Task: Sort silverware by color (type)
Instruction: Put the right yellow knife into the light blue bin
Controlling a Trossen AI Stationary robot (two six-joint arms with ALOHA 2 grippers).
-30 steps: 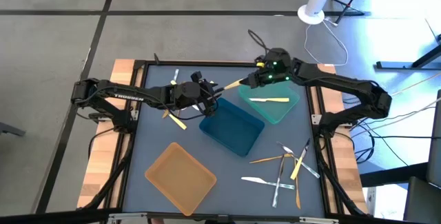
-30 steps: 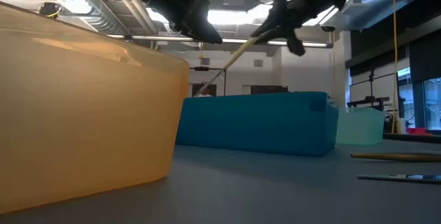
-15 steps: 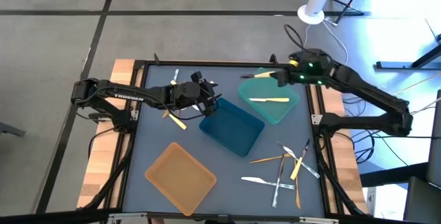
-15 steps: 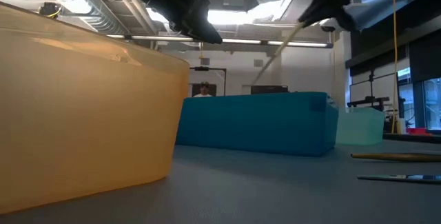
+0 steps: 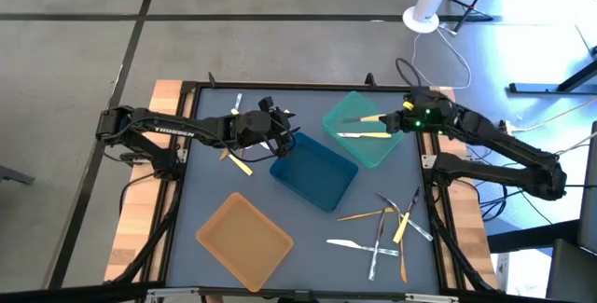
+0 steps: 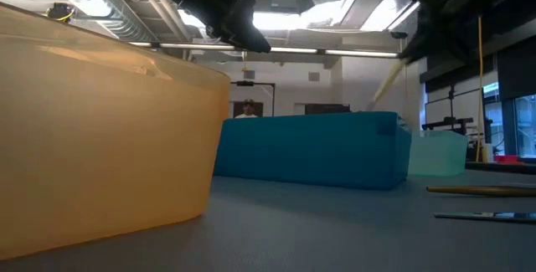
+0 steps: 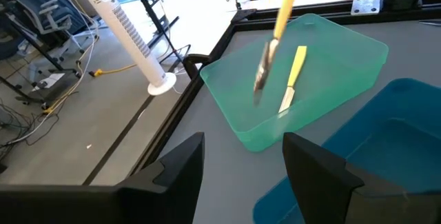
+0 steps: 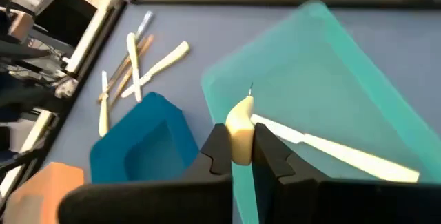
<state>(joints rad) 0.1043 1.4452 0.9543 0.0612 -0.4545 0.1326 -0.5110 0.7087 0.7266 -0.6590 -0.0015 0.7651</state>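
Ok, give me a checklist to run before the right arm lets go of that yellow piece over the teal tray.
1. Grip: right gripper is shut on the yellow utensil. Ok.
2. Position: the utensil hangs above the teal tray, inside its outline in the high view. Ok.
3. Colour match: the tray already holds one yellow knife. Ok.
4. Height above the tray floor: cannot tell.
5. Left gripper is open, over the near corner of the blue tray, well apart from the teal tray. Ok.
6. Sorting left: pile of silverware and a few pieces beside the left arm are still on the table. Ok to let go.
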